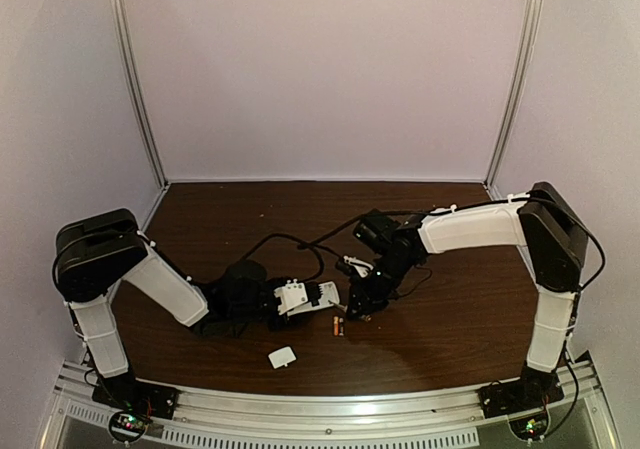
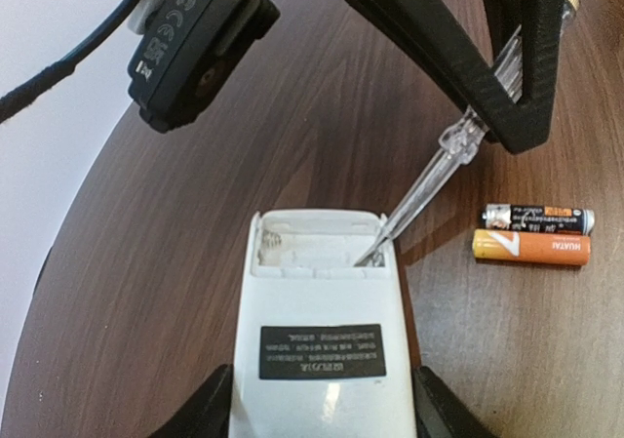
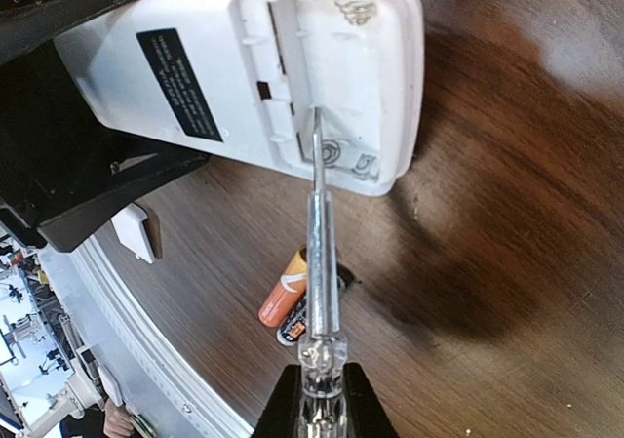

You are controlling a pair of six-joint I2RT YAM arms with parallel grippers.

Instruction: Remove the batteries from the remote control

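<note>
On the table (image 1: 450, 339): the remote control (image 2: 317, 340) is clamped by its sides between the jaws of the left gripper (image 2: 322, 420), back face up, with its battery bay (image 2: 317, 248) uncovered and bare.
Batteries (image 2: 534, 233): two are laid side by side, touching, on the wood just beside the remote control and outside the bay.
Writing: "HUATAI" is read on the orange battery (image 2: 531, 249); the print on the dark battery (image 2: 538, 218) and the white text on the remote's black sticker (image 2: 322, 352) are too fine to be made out.
Right gripper (image 3: 322, 399): clenched on the clear handle of a screwdriver (image 3: 322, 253), whose tip is set into a corner of the bay.
Cover (image 1: 281, 357): a small white piece is seen near the table's front edge, apart from the remote control.
Hidden: the remote's front face is turned down, and its near end is cut off in the left wrist view.
</note>
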